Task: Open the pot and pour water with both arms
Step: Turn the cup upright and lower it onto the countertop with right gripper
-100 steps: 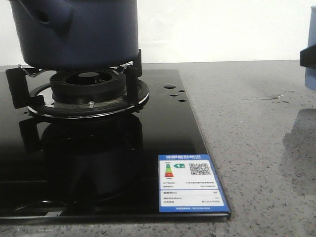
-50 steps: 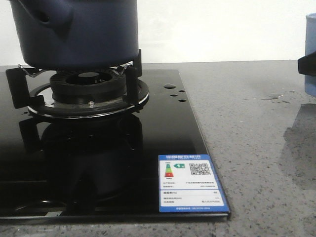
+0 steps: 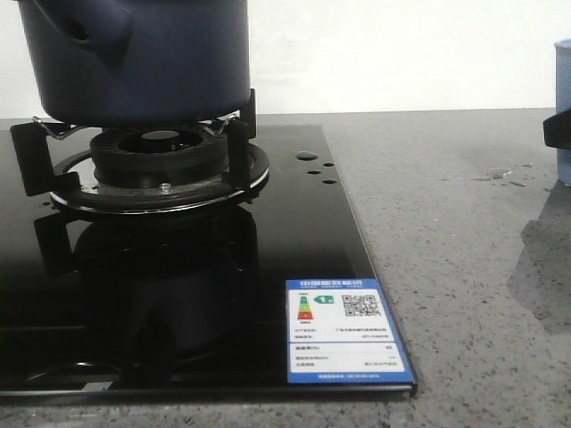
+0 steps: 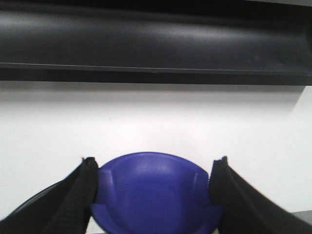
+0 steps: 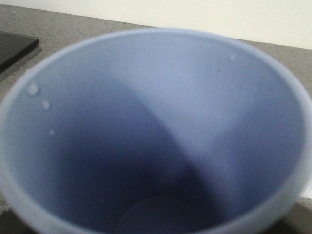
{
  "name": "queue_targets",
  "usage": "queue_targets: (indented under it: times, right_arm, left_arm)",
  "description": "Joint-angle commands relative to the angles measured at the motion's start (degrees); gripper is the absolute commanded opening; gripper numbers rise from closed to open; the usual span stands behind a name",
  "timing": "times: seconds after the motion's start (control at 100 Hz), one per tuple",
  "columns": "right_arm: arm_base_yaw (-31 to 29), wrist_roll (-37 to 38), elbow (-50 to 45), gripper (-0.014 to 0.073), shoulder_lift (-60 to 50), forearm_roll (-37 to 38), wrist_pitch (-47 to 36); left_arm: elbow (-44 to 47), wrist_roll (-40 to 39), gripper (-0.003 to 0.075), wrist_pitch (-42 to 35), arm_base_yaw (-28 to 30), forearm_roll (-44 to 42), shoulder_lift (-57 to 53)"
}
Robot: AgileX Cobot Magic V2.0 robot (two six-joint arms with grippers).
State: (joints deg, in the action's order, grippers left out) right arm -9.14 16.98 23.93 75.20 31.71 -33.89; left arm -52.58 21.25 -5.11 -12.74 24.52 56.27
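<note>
The dark navy pot [image 3: 143, 58] sits on the gas burner [image 3: 156, 156] at the far left of the front view, its stubby hollow handle [image 3: 85, 22] facing me. My left gripper [image 4: 155, 165] is shut on a blue domed lid [image 4: 153, 195], held up before a white wall; both fingers [image 4: 83, 195] press its sides. A pale blue cup [image 5: 156, 131] fills the right wrist view and hides that gripper's fingers. In the front view the cup [image 3: 565, 98] shows at the right edge with a dark part of my right gripper [image 3: 555, 134] against it.
The black glass cooktop [image 3: 178, 294] carries a blue energy label [image 3: 343, 330] near its front right corner. Water drops [image 3: 498, 174] lie on the grey speckled counter [image 3: 446, 267]. A dark shelf [image 4: 156, 44] runs above the lid in the left wrist view.
The pale blue cup and the right gripper have drifted right and slightly down, further out of the front view. The pot has not moved.
</note>
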Motion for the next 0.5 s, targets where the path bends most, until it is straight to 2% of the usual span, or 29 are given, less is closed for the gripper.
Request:
queue_targets:
  times: [0.0,0.3,0.4,0.49]
  right_arm:
    - [-0.4,-0.6,1.3,0.0346,-1.1,-1.2,-3.9]
    - [-0.4,-0.6,1.0,0.0363,-1.1,-1.2,-0.6]
    - [-0.4,-0.6,1.0,0.0442,-1.1,-1.2,-0.7]
    - [-0.4,-0.6,1.0,0.0556,-1.1,-1.2,-0.7]
  left_arm:
    - [-2.3,0.0,0.0358,-6.1,0.2,-0.3,-1.3]
    - [-2.3,0.0,0.0358,-6.1,0.2,-0.3,-1.3]
    - [-2.3,0.0,0.0358,-6.1,0.2,-0.3,-1.3]
    - [-2.3,0.0,0.0358,-6.1,0.2,-0.3,-1.3]
